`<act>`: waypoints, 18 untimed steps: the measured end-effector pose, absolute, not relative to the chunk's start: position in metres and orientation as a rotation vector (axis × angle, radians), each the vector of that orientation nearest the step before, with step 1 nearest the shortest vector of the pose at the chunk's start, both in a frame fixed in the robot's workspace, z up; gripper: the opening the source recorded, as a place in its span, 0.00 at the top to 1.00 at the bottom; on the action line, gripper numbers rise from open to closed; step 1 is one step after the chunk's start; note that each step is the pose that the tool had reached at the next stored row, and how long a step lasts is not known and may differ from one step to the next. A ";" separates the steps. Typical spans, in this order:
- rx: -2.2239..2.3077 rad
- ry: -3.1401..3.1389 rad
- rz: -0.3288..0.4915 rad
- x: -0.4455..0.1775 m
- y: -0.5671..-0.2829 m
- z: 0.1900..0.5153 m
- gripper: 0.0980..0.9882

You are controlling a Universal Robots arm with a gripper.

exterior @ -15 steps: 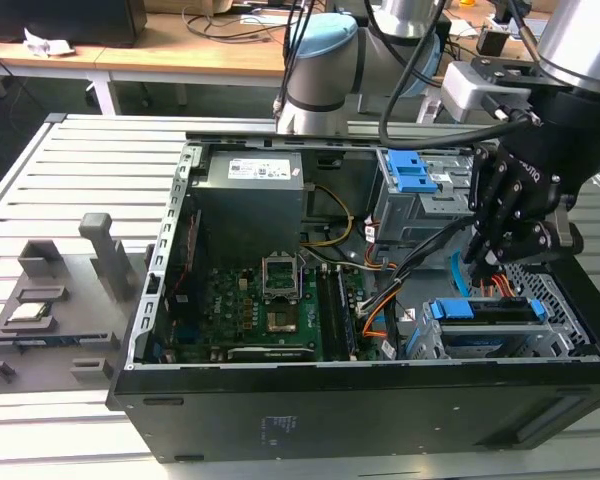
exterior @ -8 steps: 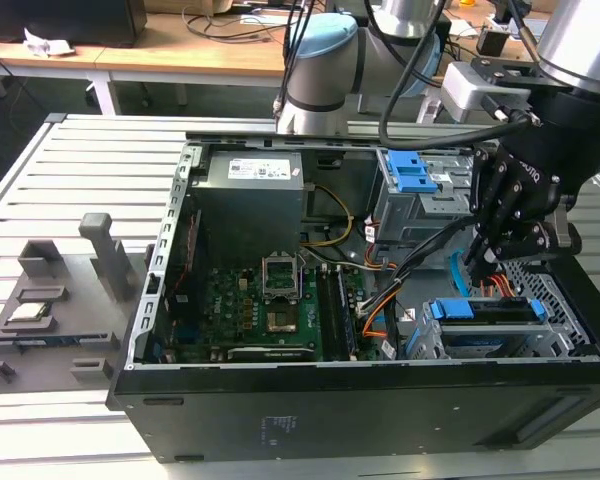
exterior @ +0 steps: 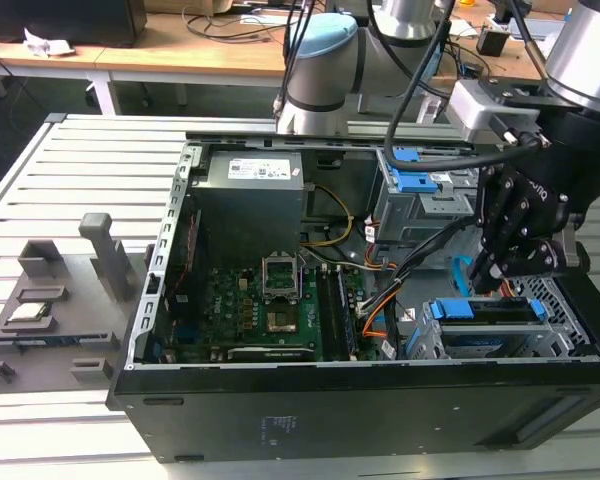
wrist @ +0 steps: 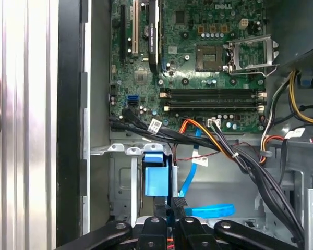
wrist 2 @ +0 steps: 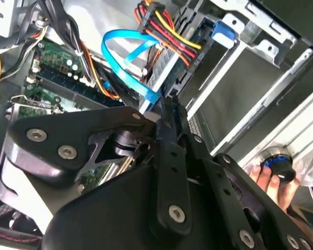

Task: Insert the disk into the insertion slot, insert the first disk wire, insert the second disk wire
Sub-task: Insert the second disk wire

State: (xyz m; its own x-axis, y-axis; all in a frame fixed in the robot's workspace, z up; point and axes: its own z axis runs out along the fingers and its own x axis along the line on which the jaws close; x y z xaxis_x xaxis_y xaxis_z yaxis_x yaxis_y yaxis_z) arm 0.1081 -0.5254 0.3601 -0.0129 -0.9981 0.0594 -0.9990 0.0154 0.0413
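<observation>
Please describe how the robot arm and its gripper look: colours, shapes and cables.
The arm has silver-grey tubes with a light blue joint cap, and black cables run along it. The gripper is matte black, built of jointed linkage bars with silver screws, behind a white-grey wrist block.

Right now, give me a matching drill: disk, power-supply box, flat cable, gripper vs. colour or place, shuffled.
Things:
1. disk
2. power-supply box
3. flat cable
4. gripper

Descriptions:
a. light blue, looped beside the red-yellow wires
b. black, right above the disk
c. blue-framed, lying in the insertion slot
d. grey, with a white sticker

Pairs: 1-c, 2-d, 3-a, 4-b
</observation>
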 end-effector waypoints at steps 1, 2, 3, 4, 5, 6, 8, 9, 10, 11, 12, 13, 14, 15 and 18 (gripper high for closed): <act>2.156 -2.186 0.019 0.109 -0.525 0.358 0.93; 2.155 -2.186 0.019 0.112 -0.525 0.356 0.93; 2.155 -2.186 0.019 0.113 -0.525 0.355 0.93; 2.155 -2.186 0.019 0.116 -0.525 0.353 0.93; 2.155 -2.186 0.019 0.117 -0.525 0.352 0.93; 2.155 -2.186 0.019 0.118 -0.525 0.351 0.93; 2.155 -2.186 0.020 0.119 -0.525 0.348 0.93; 2.155 -2.186 0.020 0.120 -0.525 0.348 0.93; 2.154 -2.185 0.021 0.120 -0.525 0.347 0.93; 2.154 -2.185 0.022 0.121 -0.526 0.347 0.93; 2.154 -2.185 0.022 0.121 -0.526 0.346 0.93; 2.154 -2.184 0.023 0.121 -0.526 0.346 0.93; 2.153 -2.184 0.024 0.122 -0.526 0.346 0.93; 2.153 -2.184 0.025 0.123 -0.526 0.345 0.93; 2.152 -2.183 0.025 0.124 -0.526 0.345 0.93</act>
State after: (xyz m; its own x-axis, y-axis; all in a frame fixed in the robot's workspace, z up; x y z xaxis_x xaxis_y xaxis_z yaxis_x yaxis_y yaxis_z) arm 0.1244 -0.5261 0.3445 -0.0130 -0.9978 0.0654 -0.9990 0.0157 0.0414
